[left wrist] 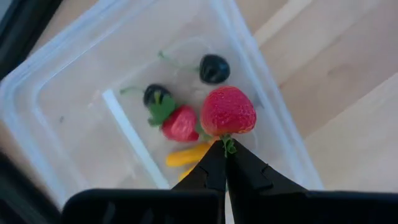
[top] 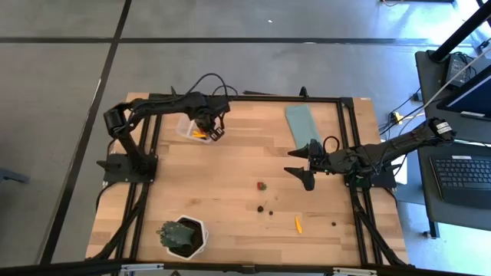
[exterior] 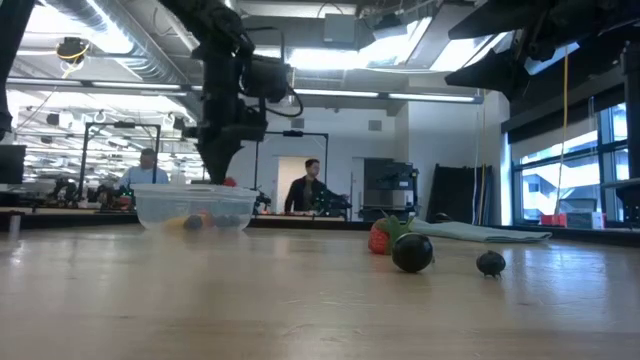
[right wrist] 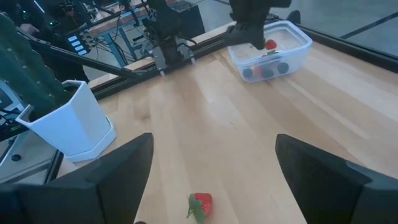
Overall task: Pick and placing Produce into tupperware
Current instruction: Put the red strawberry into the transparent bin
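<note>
The clear tupperware [top: 186,126] stands at the table's far left. It holds several pieces of produce: a red strawberry [left wrist: 181,123], two dark berries [left wrist: 214,68] and a yellow-orange piece [left wrist: 188,155]. My left gripper [left wrist: 225,163] hangs just over the tub, pointing down, shut on another red strawberry [left wrist: 227,111]. More produce lies on the table nearer the front: a strawberry [top: 261,185], dark pieces [top: 265,208] and an orange piece [top: 298,224]. My right gripper [top: 301,167] waits open at the table's right, above the boards, touching nothing. My left gripper pinches the strawberry's green stem [left wrist: 229,144] between its two fingertips, coming from above and pointing down. The red body hangs beyond the tips, clear of the tub's floor, above the pieces inside and near one wall [left wrist: 267,81].
A flat teal cloth [top: 301,123] lies at the far right, close to my right arm. A green plant in a white pot [top: 182,236] stands at the near left. Bare boards spread across the table's middle. People stand in the room beyond the table.
</note>
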`<state>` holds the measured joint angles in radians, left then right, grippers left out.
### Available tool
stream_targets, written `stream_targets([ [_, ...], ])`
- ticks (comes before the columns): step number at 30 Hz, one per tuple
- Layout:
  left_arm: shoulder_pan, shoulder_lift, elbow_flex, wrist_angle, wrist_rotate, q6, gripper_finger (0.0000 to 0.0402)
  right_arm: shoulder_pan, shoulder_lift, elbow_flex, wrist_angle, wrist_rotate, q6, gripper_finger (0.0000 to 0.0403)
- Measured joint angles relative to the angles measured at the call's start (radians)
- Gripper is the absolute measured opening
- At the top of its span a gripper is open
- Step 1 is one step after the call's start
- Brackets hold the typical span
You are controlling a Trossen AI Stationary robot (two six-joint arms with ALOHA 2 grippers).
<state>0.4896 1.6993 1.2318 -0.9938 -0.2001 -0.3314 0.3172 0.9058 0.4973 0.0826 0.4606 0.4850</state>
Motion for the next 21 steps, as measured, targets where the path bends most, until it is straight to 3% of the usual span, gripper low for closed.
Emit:
stream_targets([
  [9, 0.017, 0.0, -0.067, 0.067, 0.001, -0.007, 0.0002, 0.0, 0.0, 0.0, 0.001, 0.0, 0.003, 0.0339],
  [21, 0.022, 0.0, -0.068, 0.083, -0.028, 0.003, 0.0034, 0.0, 0.0, 0.0, 0.003, 0.0, 0.003, 0.0339],
])
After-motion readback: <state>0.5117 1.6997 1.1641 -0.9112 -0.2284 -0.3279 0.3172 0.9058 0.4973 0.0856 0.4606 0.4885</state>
